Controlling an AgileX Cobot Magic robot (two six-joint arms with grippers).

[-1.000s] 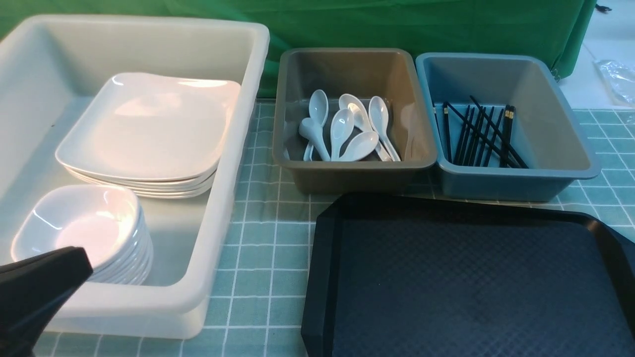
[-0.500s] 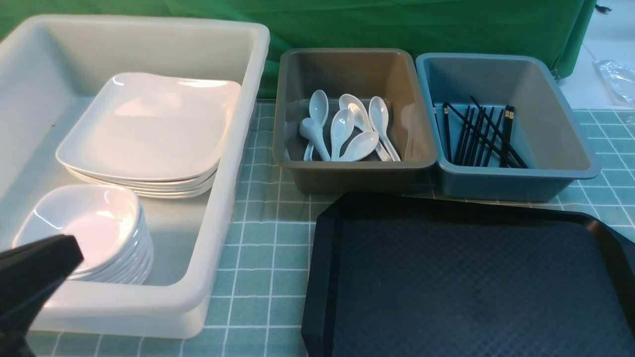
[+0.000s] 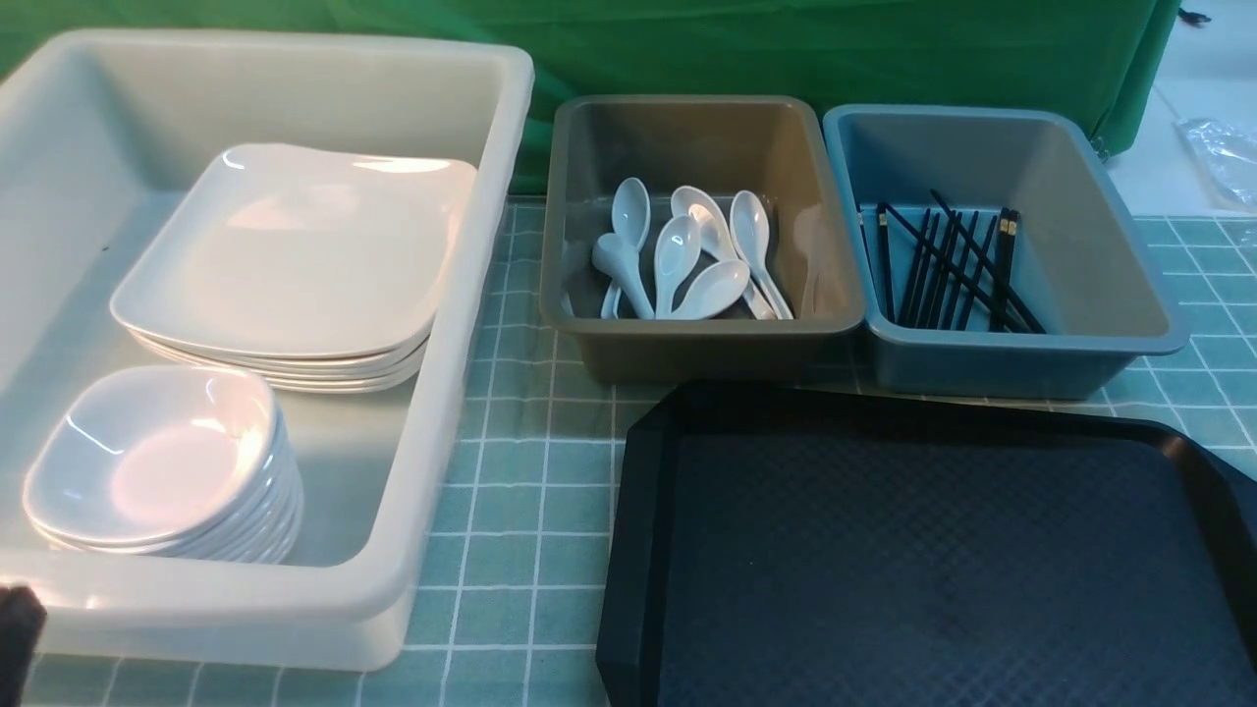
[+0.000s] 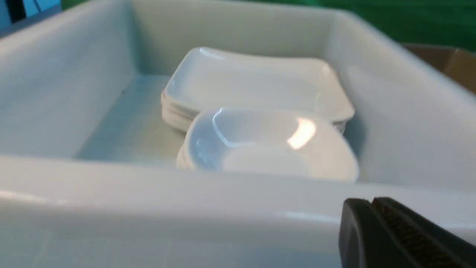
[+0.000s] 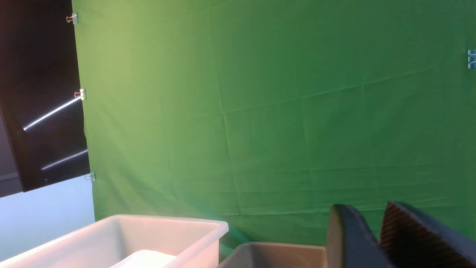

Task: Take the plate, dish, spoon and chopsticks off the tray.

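Nearest, on the right of the desk (image 3: 511, 491) with its pale green checked cloth, the black tray (image 3: 638, 550) is seen with a bare diamond-textured floor. At the near left edge of the front view only a dark sliver of the left pincer (image 3: 15, 633) is visible; in the left wrist view the left pincer (image 4: 375, 223) is shown pressed fully together, with nothing held, just outside the near wall of the large white tub (image 3: 295, 609).

Inside that tub two stacks are kept — at its near end a stack of small deep white dishes (image 3: 162, 462), and beyond them, touching or almost touching, a stack of plates, with the top plate (image 3: 295, 245) lying flat and glossy.

Farther back, in the middle, a grey-brown tub (image 3: 702, 339) is set just beside the tray's far rim; white soup spoons are piled loosely in it, with one spoon (image 3: 678, 250) lying near the middle of the heap. To its right, touching it, a blue tub (image 3: 1021, 358) is filled with the black chopsticks (image 3: 948, 260), laid roughly side by side with a few crossed.

The right pincer (image 5: 375, 227) is seen only in the right wrist view, raised — its two fingers stand a narrow gap apart with nothing between them, against the green backdrop (image 3: 786, 49) hung behind the desk.
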